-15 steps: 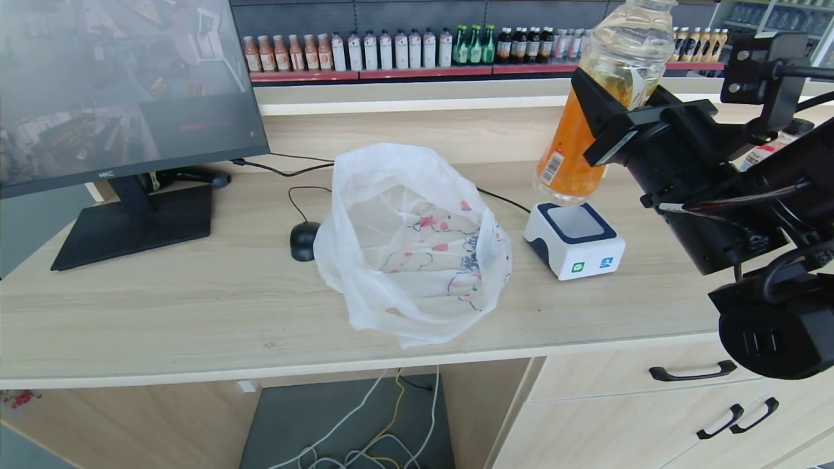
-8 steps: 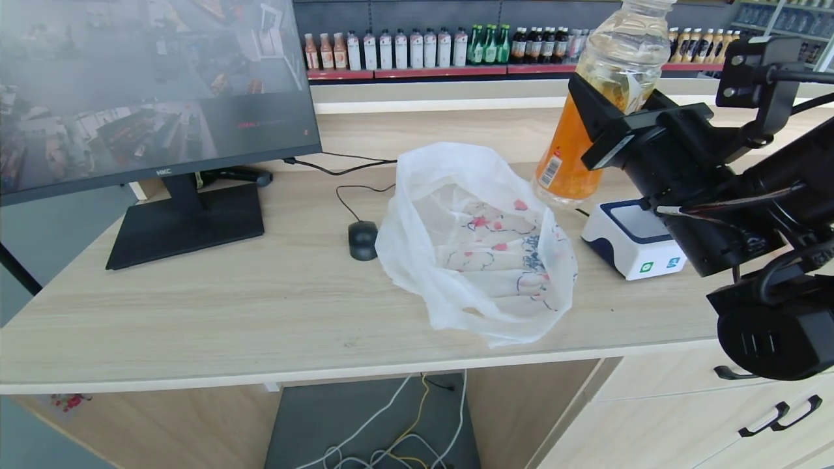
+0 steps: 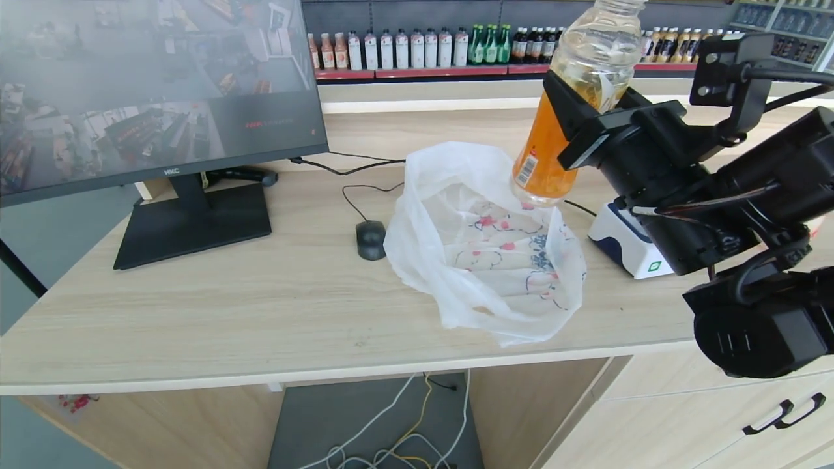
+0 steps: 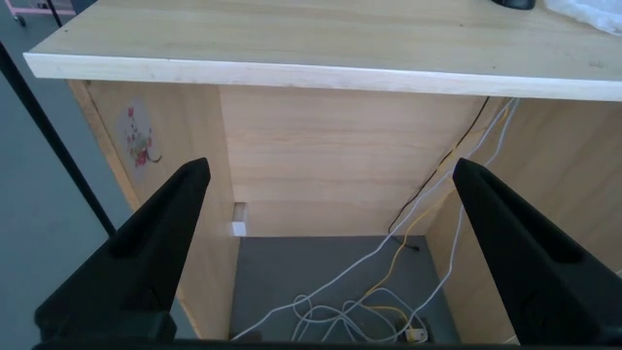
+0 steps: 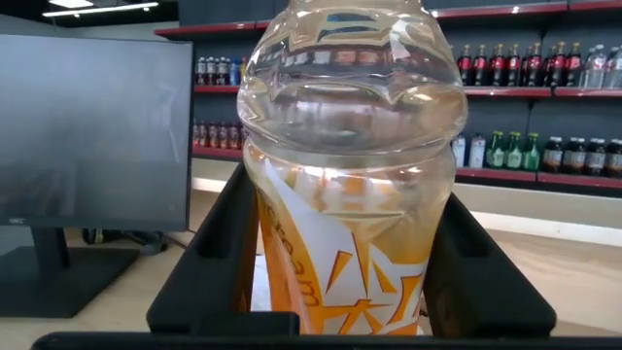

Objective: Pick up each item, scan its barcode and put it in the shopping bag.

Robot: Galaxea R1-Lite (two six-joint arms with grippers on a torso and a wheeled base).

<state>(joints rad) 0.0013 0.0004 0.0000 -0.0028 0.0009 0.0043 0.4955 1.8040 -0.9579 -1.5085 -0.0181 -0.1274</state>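
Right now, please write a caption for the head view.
Right tool holds orange drink bottle over shopping bag rim, beside scanner.

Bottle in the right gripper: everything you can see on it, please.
The bottle is clear ribbed plastic. Its shoulder is see-through, with pale liquid showing inside. An orange label with white markings wraps the lower body, and a barcode sits near the base. The cap is cut off at the frame edge. The bottle is held in the air, leaning slightly, with the right gripper clamped on both sides at mid-body. Its base hangs over the far rim of the shopping bag, beside the scanner. Nothing else touches it.
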